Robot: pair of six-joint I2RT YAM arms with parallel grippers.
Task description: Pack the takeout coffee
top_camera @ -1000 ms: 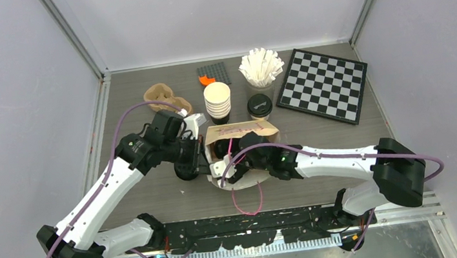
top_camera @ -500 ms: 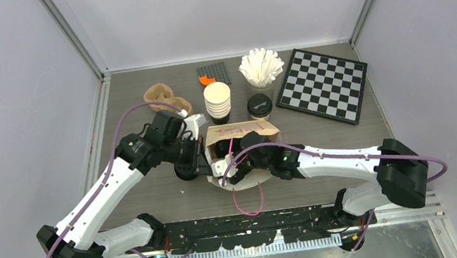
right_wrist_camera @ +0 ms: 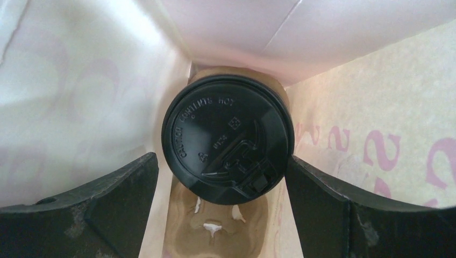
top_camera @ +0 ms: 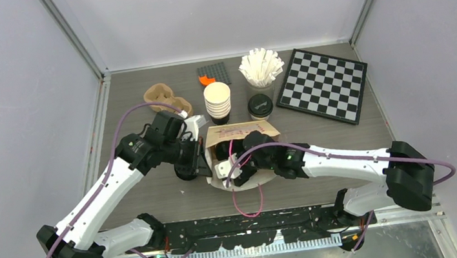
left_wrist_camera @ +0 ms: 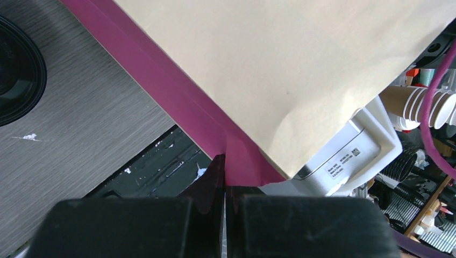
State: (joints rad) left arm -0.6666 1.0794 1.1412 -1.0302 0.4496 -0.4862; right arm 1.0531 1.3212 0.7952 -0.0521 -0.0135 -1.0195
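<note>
Lidded cups [top_camera: 260, 106]: 2 – this 1 behind bag [top_camera: 239, 130], other cup [right_wrist_camera: 228, 145] inside.
L gripper [left_wrist_camera: 225, 177]: pinching bag edge.
R gripper [right_wrist_camera: 221, 172]: spread, flanking bagged cup; drawn back slightly vs 1 s ago.

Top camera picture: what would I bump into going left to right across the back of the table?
Brown moulded cardboard cup carrier → stack of lidless cream paper cups → cream paper cup with round black plastic lid → black-and-white square checkerboard.
</note>
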